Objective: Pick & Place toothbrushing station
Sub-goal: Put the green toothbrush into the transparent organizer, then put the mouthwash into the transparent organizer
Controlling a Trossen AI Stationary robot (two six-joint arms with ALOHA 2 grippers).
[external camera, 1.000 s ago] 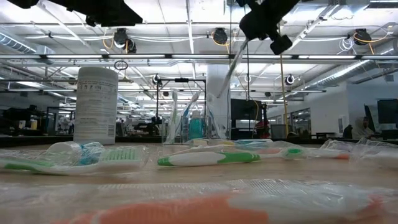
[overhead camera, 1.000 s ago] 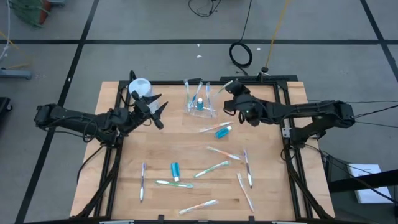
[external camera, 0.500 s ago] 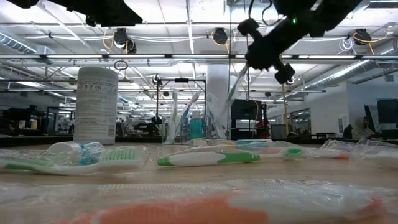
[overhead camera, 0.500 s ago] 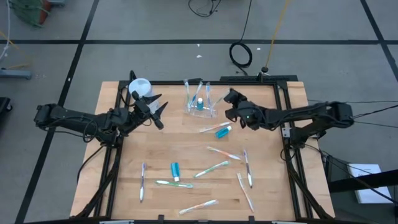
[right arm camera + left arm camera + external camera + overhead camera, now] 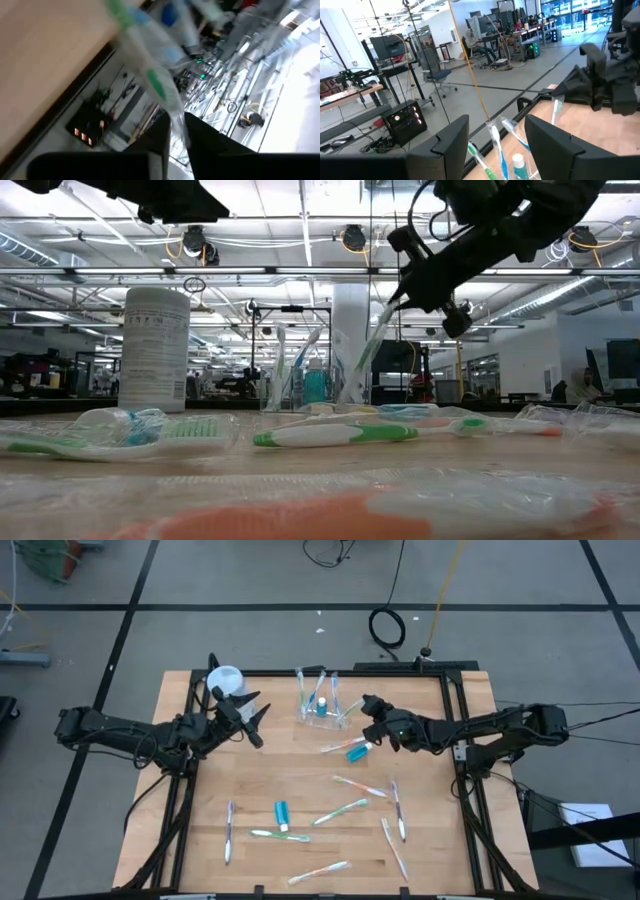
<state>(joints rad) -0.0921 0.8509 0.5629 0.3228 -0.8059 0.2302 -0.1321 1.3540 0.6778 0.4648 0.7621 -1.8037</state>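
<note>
The clear cup [image 5: 321, 706] stands at the table's far middle with several toothbrushes and a blue toothpaste tube upright in it; it also shows in the low view [image 5: 305, 385]. My right gripper [image 5: 367, 712] hovers just right of the cup, shut on a wrapped white-green toothbrush [image 5: 375, 340] that slants down into the cup. My left gripper [image 5: 252, 718] waits open and empty left of the cup, which shows between its fingers in the left wrist view [image 5: 505, 150]. My right gripper pinches the toothbrush by one end [image 5: 175, 122] between its two fingers, through the clear wrapper. The fingers come from the table's right, slanting down. The toothbrush hangs tilted below the fingers, its free end [image 5: 362, 368] in the cup.
A white-blue cylindrical container [image 5: 225, 680] stands at the far left. Loose wrapped toothbrushes [image 5: 341, 810] and blue toothpaste tubes [image 5: 281, 813] [image 5: 358, 751] lie across the table's middle and near half. Black frame rails [image 5: 455, 750] run along the table's sides.
My right gripper has gone down, tipping as it went. The toothbrush it holds has come down with it, so its free end is now in the cup.
</note>
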